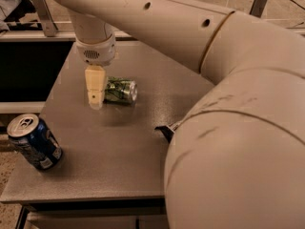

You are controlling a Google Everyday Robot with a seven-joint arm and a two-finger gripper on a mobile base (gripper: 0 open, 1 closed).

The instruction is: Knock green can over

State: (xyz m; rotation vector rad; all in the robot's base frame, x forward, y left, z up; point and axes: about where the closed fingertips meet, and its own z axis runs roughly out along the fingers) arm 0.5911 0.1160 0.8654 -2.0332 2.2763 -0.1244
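Note:
The green can (121,90) lies on its side on the grey table (109,147), its silver end facing right. My gripper (96,87) hangs from the cream arm directly over the can's left end, its cream finger (96,85) covering that end of the can. The finger tip sits close to the table surface.
A blue can with a silver top (33,140) stands tilted near the table's front left edge. My large cream arm (228,142) fills the right half of the view and hides that side of the table. A dark corner (166,130) shows beside the arm. Metal railings run along the back.

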